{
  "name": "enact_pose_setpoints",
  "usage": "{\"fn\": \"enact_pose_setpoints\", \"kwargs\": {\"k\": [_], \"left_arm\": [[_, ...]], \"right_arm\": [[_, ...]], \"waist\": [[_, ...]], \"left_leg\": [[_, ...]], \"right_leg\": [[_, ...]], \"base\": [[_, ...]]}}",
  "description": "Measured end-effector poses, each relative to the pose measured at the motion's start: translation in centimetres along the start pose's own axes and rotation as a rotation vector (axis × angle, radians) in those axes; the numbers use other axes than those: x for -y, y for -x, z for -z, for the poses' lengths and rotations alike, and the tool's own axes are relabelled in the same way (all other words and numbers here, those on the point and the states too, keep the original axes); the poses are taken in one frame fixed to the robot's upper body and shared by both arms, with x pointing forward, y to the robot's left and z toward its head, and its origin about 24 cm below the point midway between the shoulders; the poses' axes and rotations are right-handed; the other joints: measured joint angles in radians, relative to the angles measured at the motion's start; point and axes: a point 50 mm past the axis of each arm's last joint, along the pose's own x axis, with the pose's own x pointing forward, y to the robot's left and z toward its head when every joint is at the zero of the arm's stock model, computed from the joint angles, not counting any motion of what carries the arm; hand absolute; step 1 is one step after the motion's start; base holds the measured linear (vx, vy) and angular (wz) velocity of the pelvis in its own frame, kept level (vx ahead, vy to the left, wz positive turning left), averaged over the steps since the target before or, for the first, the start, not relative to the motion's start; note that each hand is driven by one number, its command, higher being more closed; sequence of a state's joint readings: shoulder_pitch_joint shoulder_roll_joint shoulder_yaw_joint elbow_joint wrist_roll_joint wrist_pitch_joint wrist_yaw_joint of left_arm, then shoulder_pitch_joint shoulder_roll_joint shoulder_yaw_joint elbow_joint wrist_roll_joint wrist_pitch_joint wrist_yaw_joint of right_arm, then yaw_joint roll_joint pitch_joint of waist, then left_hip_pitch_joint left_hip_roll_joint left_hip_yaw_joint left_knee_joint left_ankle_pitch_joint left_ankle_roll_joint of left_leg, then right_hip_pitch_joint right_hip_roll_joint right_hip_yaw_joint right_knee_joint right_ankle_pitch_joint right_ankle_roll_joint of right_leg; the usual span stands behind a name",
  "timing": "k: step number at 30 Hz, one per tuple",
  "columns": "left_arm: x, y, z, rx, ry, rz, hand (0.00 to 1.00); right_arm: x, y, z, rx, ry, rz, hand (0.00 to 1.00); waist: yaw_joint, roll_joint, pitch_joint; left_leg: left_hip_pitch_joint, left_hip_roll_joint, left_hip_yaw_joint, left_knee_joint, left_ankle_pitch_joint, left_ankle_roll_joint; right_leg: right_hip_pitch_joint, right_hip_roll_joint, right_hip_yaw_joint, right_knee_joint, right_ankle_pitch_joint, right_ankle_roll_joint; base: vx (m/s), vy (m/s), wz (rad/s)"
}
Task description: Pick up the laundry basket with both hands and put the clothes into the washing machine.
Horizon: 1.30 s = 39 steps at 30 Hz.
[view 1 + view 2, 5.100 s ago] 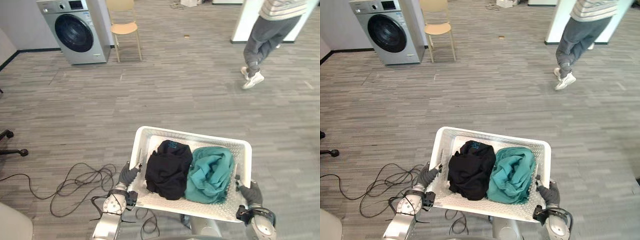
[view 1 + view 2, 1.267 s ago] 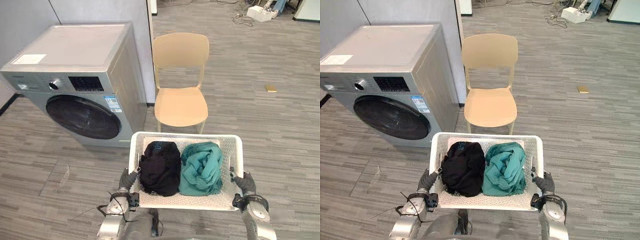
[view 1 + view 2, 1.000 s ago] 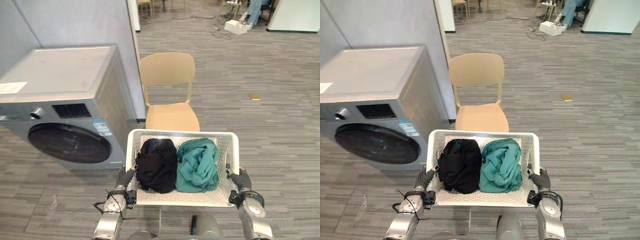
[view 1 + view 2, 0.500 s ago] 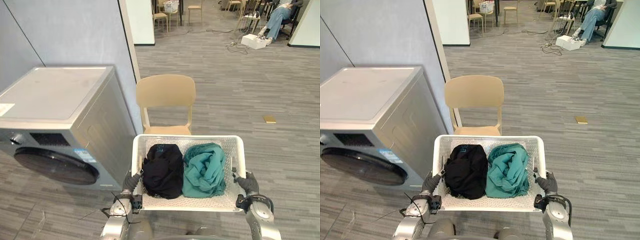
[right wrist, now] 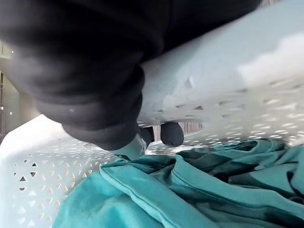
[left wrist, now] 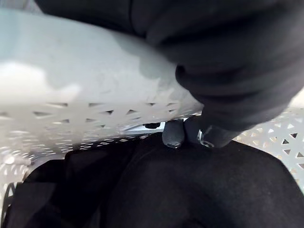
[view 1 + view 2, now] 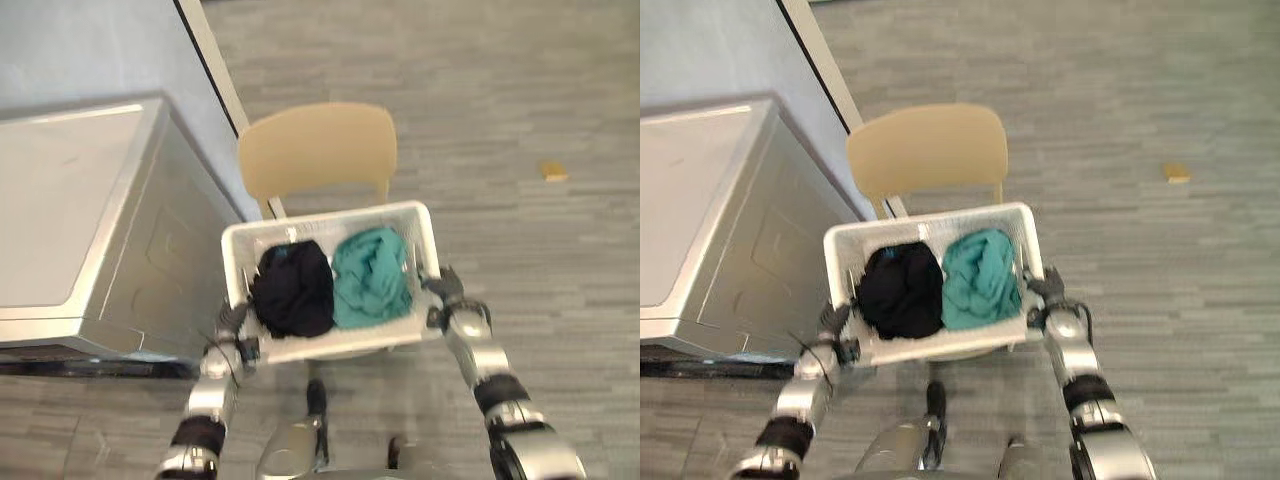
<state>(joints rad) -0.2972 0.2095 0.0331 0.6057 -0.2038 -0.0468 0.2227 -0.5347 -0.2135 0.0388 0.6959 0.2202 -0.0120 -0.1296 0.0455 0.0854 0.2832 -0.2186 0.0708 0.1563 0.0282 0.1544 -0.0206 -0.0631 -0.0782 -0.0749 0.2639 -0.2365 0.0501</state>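
- Since the basket (image 7: 330, 215) hangs between our two hands, we judge it already well taken. The left hand (image 7: 232, 318) is curled through the handle slot at its end, with dark fingertips (image 6: 173, 135) poking through the wall.
- The right hand (image 7: 447, 290) is hooked the same way at the opposite end, its fingertips (image 5: 172, 134) showing inside the wall.
- The black garment (image 7: 292, 290) lies just inside the left hand and the teal garment (image 7: 370, 278) just inside the right. The two touch midway between the hands.
- The perforated plastic looks stiff but thin, and the load looks light. We expect the basket to tip if one hand lets go, so the end slots are the right hold.
- The clothes look soft and limp. We would pinch a thick fold on top of each heap, as loose ends may trail or snag on the rim.
- The washer (image 7: 70, 220) stands out beyond the left hand, and a chair (image 7: 318, 150) is ahead of both hands.
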Motion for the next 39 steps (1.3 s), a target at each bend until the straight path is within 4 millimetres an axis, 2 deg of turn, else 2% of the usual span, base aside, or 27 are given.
{"fn": "enact_pose_setpoints", "kwargs": {"k": [1, 3, 4, 7, 14, 20, 21, 22, 24, 30, 34, 37, 39], "left_arm": [[0.0, -1.4, -2.1, 0.039, 0.024, -0.013, 1.0], [-0.1, -2.8, -4.2, 0.067, 0.043, -0.022, 1.0], [0.2, -3.3, -5.2, 0.081, 0.058, -0.021, 1.0], [0.7, -3.9, -6.3, 0.092, 0.066, -0.017, 1.0], [0.9, -4.3, -6.4, 0.063, 0.079, -0.022, 1.0], [1.5, -4.5, -6.5, 0.032, 0.101, -0.028, 1.0], [1.4, -4.6, -6.6, 0.028, 0.118, -0.035, 0.0], [1.3, -4.6, -6.7, 0.029, 0.124, -0.038, 0.0], [1.3, -4.8, -7.1, 0.031, 0.169, -0.049, 0.0], [0.6, -5.1, -7.5, 0.012, 0.255, -0.093, 0.0], [-0.1, -5.5, -8.5, 0.014, 0.313, -0.156, 0.0], [-1.5, -5.8, -9.5, 0.03, 0.305, -0.186, 0.0], [-2.4, -6.0, -10.6, 0.064, 0.293, -0.2, 0.0]], "right_arm": [[-0.6, -1.1, -2.5, 0.054, 0.005, -0.01, 1.0], [-1.2, -2.1, -5.1, 0.107, 0.013, -0.009, 1.0], [-1.1, -2.5, -6.1, 0.126, 0.018, -0.001, 1.0], [-1.0, -3.2, -7.6, 0.135, 0.027, 0.018, 1.0], [-1.2, -3.4, -7.8, 0.12, 0.03, 0.019, 1.0], [-1.2, -3.5, -8.2, 0.126, 0.033, 0.018, 1.0], [-1.4, -3.6, -8.6, 0.135, 0.035, 0.013, 1.0], [-1.5, -3.6, -8.9, 0.143, 0.037, 0.01, 0.0], [-1.6, -3.6, -9.4, 0.155, 0.035, 0.008, 0.0], [-2.0, -3.6, -9.2, 0.142, -0.027, 0.003, 0.0], [-1.8, -3.6, -9.3, 0.14, -0.046, -0.004, 0.0], [-1.2, -3.6, -9.7, 0.159, -0.039, -0.019, 0.0], [0.1, -3.7, -9.9, 0.163, -0.017, -0.004, 0.0]], "waist": [[0.001, 0.007, 0.039], [0.003, 0.005, 0.092], [0.002, 0.005, 0.106], [0.0, 0.003, 0.13], [0.0, -0.005, 0.15], [0.004, -0.019, 0.16], [0.002, -0.022, 0.16], [0.001, -0.022, 0.16], [0.003, -0.022, 0.16], [0.005, -0.022, 0.16], [0.002, -0.024, 0.159], [-0.003, -0.027, 0.157], [-0.003, -0.027, 0.157]], "left_leg": [[-0.031, 0.008, 0.001, 0.013, 0.001, 0.001], [-0.048, 0.016, 0.011, 0.014, 0.006, 0.003], [-0.065, 0.017, 0.013, 0.014, 0.01, 0.004], [-0.099, 0.017, 0.024, 0.015, 0.013, 0.004], [-0.154, 0.029, 0.047, 0.02, 0.018, -0.005], [-0.171, 0.035, 0.096, 0.022, 0.017, -0.006], [-0.178, 0.035, 0.102, 0.022, 0.017, -0.006], [-0.184, 0.035, 0.107, 0.022, 0.017, -0.006], [-0.193, 0.036, 0.119, 0.023, 0.017, -0.006], [-0.204, 0.053, 0.153, 0.047, -0.003, 0.006], [-0.211, 0.058, 0.166, 0.061, -0.013, 0.013], [-0.222, 0.069, 0.202, 0.088, -0.013, 0.015], [-0.22, 0.082, 0.225, 0.108, -0.012, 0.015]], "right_leg": [[-0.036, 0.006, 0.001, 0.018, 0.0, 0.0], [-0.068, 0.011, 0.01, 0.042, 0.0, 0.0], [-0.094, 0.011, 0.014, 0.055, 0.0, 0.0], [-0.15, 0.009, 0.023, 0.093, 0.0, 0.0], [-0.247, 0.01, 0.018, 0.175, 0.0, 0.0], [-0.263, 0.007, 0.005, 0.19, 0.0, 0.0], [-0.271, 0.005, 0.005, 0.191, 0.0, 0.0], [-0.276, 0.004, 0.005, 0.191, 0.0, 0.0], [-0.286, 0.003, 0.006, 0.192, 0.0, 0.0], [-0.289, 0.005, -0.006, 0.192, 0.0, 0.0], [-0.289, 0.004, -0.008, 0.194, 0.0, -0.001], [-0.288, 0.005, -0.014, 0.197, 0.0, -0.001], [-0.276, 0.007, -0.036, 0.207, 0.0, -0.001]], "base": [[-0.1, 0.02, -0.11], [-0.09, 0.006, -0.16], [-0.07, 0.004, -0.15], [-0.01, 0.013, -0.12], [0.01, -0.007, -0.06], [0.0, 0.008, 0.04], [0.0, 0.0, 0.0], [0.0, 0.0, 0.0], [-0.01, 0.015, -0.04], [-0.01, -0.004, -0.04], [0.03, -0.006, 0.0], [0.06, -0.007, 0.07], [0.06, -0.027, 0.17]]}}
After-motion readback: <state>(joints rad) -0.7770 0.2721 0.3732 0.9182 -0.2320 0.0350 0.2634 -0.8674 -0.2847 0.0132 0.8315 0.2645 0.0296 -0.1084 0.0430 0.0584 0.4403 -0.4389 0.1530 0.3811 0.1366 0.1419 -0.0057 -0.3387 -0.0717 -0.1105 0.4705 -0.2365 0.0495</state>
